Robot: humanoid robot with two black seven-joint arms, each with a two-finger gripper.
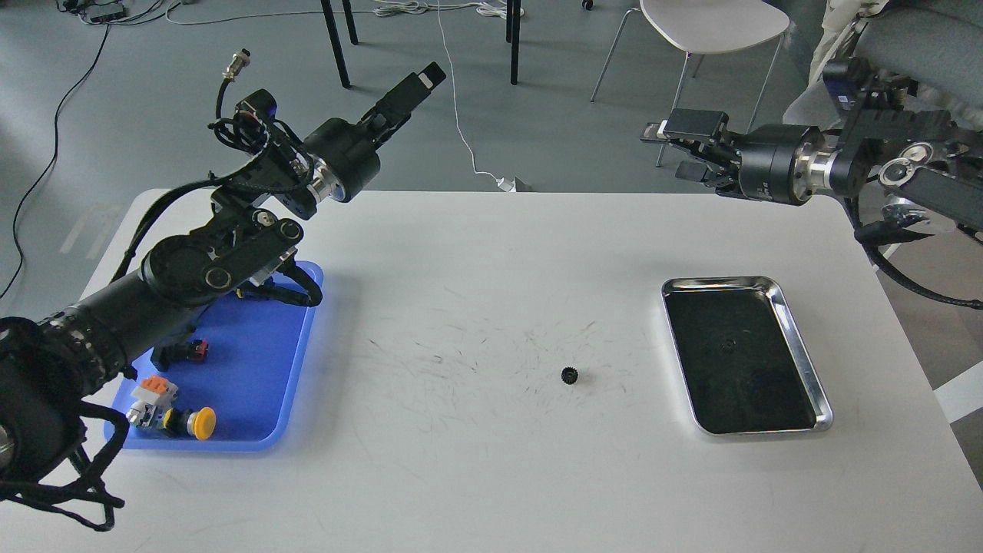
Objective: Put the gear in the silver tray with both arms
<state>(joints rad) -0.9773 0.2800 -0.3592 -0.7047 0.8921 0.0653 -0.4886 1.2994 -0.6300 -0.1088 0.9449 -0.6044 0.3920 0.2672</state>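
A small black gear (569, 375) lies on the white table, left of the silver tray (801, 352), which has a dark reflective base and holds nothing I can make out. My left gripper (421, 80) is raised high above the table's back left, pointing up and away, far from the gear; its fingers overlap in this view. My right gripper (668, 152) hovers above the table's back edge, beyond the tray, pointing left, with its fingers apart and empty.
A blue plastic tray (261, 384) at the left holds a yellow push button (201, 423) and other small parts, partly under my left arm. The table's right edge runs close to the silver tray. Chairs and cables are on the floor behind.
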